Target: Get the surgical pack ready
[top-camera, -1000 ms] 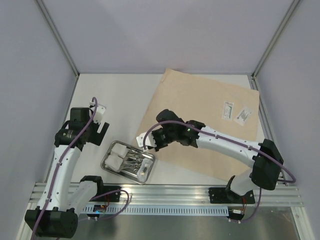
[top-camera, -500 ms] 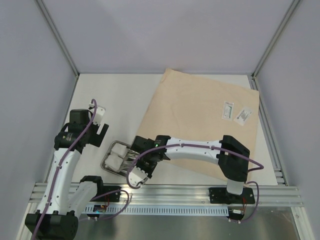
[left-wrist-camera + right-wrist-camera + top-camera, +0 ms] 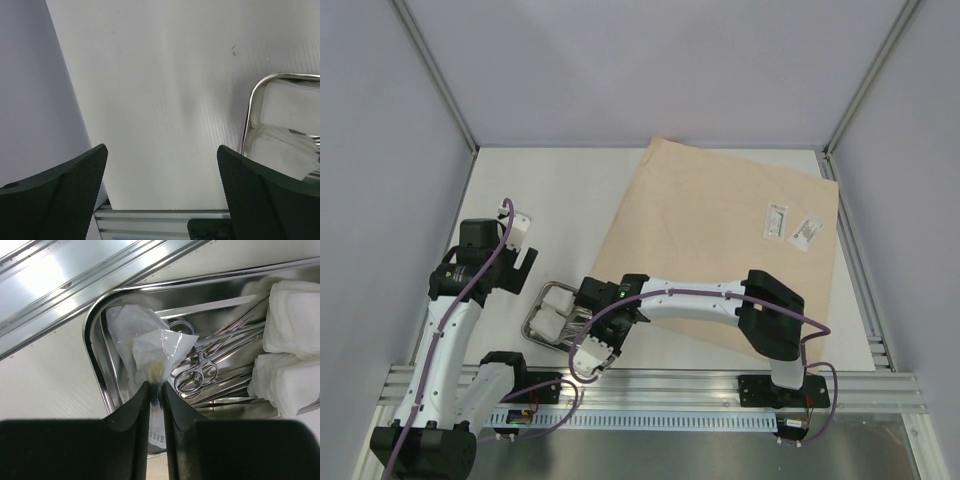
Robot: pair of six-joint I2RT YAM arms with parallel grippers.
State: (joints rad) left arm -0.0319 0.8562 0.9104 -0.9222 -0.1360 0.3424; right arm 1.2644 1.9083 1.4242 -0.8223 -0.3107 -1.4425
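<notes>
Surgical pack (image 3: 720,210): not yet together; wrap sheet (image 3: 700,170) lay flat on the bench (image 3: 165,100), tray (image 3: 95,345) sat just off its near-left edge.
Tray contents: clamps (image 3: 220,347) in the middle, gauze pads (image 3: 292,340) at the far end.
Right jaws: pinched on the edge of a clear packet (image 3: 150,350), which hung over another in the tray's corner beside the clamp rings.
Left jaws: spread wide, nothing between them, over bare bench next to the tray rim.
Still on sheet: two more packets (image 3: 776,220) (image 3: 808,231), well apart from the tray.
Step, as judged: dropping the packet into the tray.
Do it well: go low before letting go, since light film can flutter out; aim for the corner with the other packet, not onto the rings; part fully, then lift straight up.
Risk: film clinging to a pad and riding back out.
</notes>
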